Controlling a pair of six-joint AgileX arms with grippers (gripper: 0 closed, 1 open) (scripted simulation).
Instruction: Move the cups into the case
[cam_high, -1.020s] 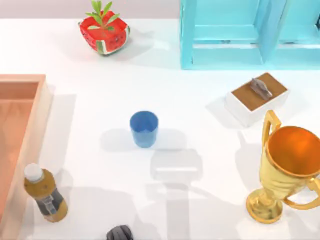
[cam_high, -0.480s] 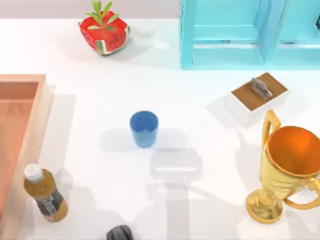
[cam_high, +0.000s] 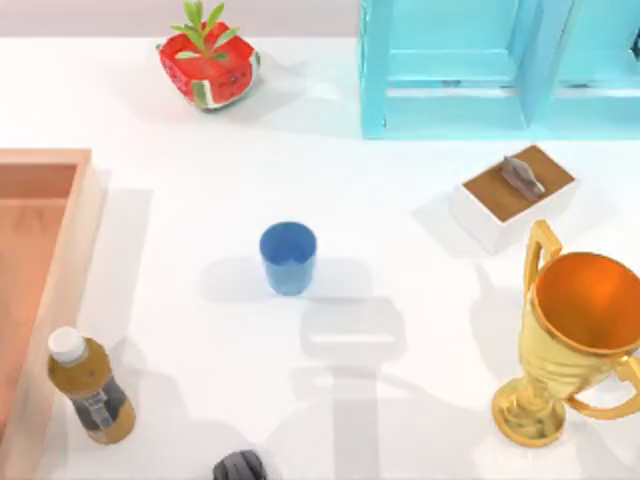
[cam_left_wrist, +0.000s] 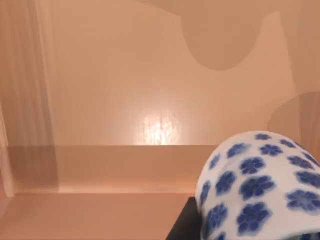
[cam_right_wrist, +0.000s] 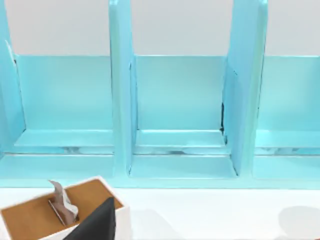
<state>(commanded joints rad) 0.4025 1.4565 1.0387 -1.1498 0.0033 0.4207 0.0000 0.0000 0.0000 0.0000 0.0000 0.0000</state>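
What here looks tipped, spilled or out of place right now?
Nothing stands out. The blue cup, bottle, trophy and watermelon planter all stand upright on the table, nothing spilled. The floral cup sits close to the left wrist camera above the case floor.

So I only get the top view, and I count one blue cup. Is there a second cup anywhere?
Observer: Yes, the left wrist view shows a white cup with blue flowers, right up close to that camera.
Operator: Where is it?
Observer: Over the case; its wooden floor and a wall lie behind the cup.
Operator: And the right arm?
Observer: Its camera faces the turquoise shelf, with the white box nearer.
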